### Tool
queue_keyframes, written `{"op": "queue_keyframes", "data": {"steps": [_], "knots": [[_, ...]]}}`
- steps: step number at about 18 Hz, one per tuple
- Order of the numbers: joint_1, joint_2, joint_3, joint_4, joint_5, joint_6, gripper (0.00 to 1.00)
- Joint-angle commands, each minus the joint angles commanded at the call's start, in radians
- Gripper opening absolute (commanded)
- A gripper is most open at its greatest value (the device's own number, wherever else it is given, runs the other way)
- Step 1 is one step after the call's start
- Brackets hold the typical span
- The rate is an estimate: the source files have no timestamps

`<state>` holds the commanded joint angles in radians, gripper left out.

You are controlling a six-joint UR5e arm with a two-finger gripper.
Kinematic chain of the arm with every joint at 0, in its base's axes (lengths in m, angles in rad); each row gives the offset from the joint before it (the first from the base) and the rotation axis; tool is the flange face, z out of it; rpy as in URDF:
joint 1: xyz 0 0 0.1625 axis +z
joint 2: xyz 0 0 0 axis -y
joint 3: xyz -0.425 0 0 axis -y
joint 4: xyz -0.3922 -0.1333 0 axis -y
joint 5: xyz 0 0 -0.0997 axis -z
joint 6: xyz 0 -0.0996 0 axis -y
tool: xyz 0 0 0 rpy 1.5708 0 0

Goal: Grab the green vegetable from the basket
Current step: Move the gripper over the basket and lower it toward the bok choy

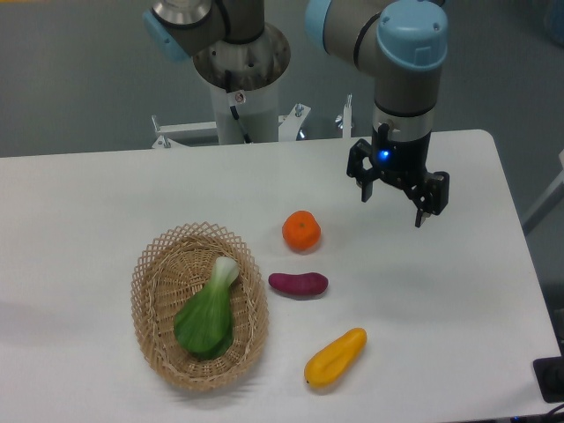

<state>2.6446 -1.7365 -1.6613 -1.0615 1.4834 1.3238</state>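
while the arm is hanging over the right half of the white desk, its hand is pointing downward with both fingers spread apart and nothing between them, a small blue light glowing on the wrist above. the hand is sitting well apart from the basket, which is lying toward the front left of the desk. the green vegetable is resting inside the basket, lying at a slant with its pale stem end pointing up toward the back right and its dark leaves spreading toward the front rim. just beside the basket's right edge, a purple sweet potato is lying on the desk. an orange fruit is sitting behind the sweet potato, between it and the hand. a yellow elongated vegetable is lying near the front edge, to the right of the basket. the arm's base column is standing behind the desk's far edge.
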Motion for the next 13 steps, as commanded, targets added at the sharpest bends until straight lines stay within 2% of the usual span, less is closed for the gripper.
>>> {"op": "queue_keyframes", "data": {"steps": [6,13], "knots": [[-0.011,-0.003,-0.002,0.003,-0.002,-0.043,1.0],[-0.054,-0.012,-0.017,0.012,-0.095,-0.279,1.0]]}}
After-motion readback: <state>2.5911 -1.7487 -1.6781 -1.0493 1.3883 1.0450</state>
